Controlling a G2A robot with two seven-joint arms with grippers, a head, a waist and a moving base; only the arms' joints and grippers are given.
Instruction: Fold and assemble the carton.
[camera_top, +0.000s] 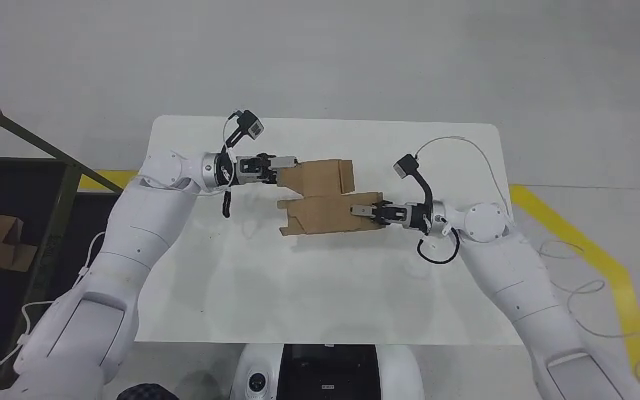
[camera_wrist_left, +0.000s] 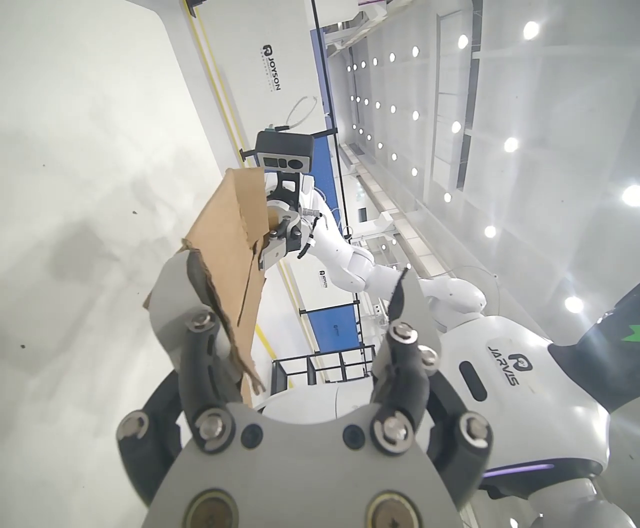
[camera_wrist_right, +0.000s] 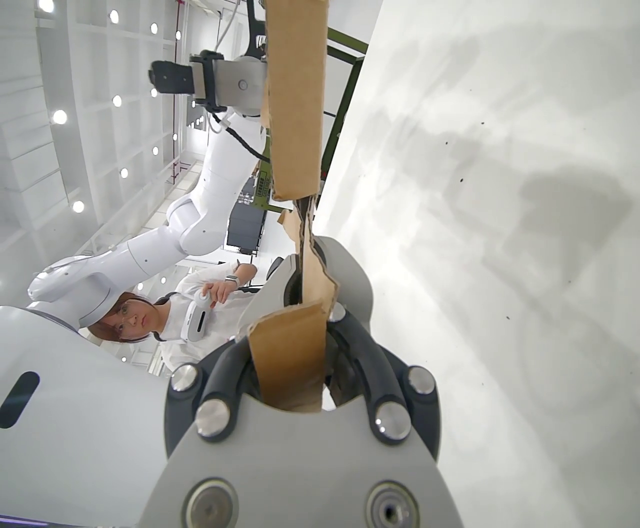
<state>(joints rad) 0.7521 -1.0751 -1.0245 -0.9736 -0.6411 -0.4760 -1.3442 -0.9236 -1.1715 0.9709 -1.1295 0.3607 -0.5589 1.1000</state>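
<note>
a: where's the carton (camera_top: 322, 213) right now?
b: up off the white table (camera_top: 200, 290), over its middle, strung between the two arms. the right gripper (camera_wrist_right: 310, 280) has its fingers (camera_wrist_right: 350, 280) pinched tight on a cardboard flap, the board squeezed flat between them.
a: and the left gripper (camera_wrist_left: 287, 300)?
b: spread wide. one finger (camera_wrist_left: 170, 295) touches the carton's ragged edge, the other stands apart with nothing against it.
a: so one real grip?
b: just the right one. the left only touches the opposite end.
</note>
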